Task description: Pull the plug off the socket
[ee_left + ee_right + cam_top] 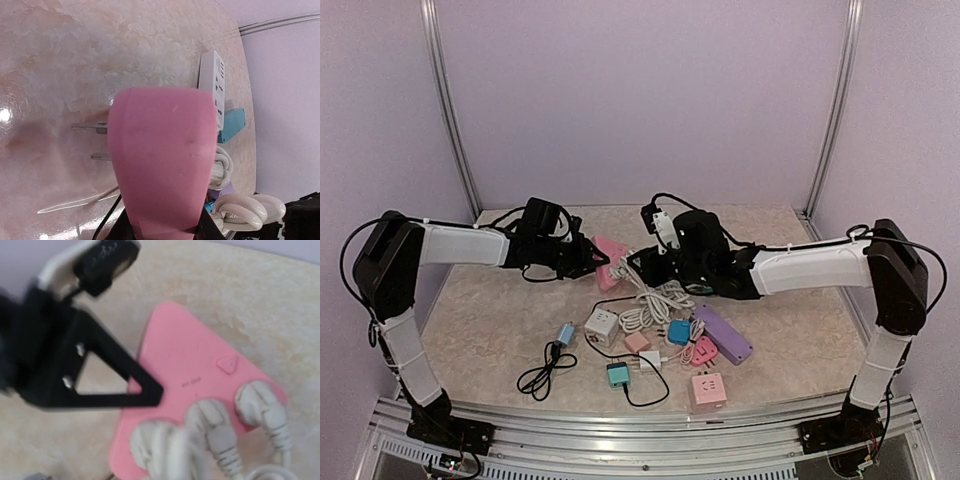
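Nearest me, a pink cube adapter (708,388) sat on the bench (490,320). Farther out, the left end effector (592,262) pinched the pink socket (612,253), white plugs (212,427) seated in it. The right end effector (638,264) hung just beside; I couldn't tell its spread.

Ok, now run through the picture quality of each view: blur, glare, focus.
Top external: sharp and evenly lit, with small glints on the metal rail. Left wrist: the pink power strip sits too close and is out of focus; a glare spot shines on the glossy table at the left edge. Right wrist: soft all over, the white plugs smeared.
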`<control>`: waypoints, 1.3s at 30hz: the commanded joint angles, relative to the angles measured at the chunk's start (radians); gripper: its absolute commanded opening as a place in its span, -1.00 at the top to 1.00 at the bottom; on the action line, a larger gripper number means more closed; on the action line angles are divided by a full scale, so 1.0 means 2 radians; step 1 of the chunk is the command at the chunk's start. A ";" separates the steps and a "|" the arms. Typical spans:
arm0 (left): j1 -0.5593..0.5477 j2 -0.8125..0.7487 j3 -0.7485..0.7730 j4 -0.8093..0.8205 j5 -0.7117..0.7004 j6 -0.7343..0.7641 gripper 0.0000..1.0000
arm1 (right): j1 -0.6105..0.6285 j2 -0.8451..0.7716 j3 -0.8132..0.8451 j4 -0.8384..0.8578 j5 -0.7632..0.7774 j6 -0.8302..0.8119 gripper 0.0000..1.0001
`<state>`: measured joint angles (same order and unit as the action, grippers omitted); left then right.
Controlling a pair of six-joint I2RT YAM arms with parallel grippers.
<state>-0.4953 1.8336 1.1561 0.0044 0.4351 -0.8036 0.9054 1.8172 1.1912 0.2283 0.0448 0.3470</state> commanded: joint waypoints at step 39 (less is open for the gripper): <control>-0.032 -0.248 -0.037 -0.051 -0.106 0.148 0.92 | 0.097 0.048 0.211 -0.184 0.005 0.052 0.31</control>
<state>-0.5564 1.3773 1.0378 -0.2428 0.1543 -0.4919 1.1164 1.8786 1.5703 -0.0616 0.0349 0.4217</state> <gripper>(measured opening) 0.292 0.346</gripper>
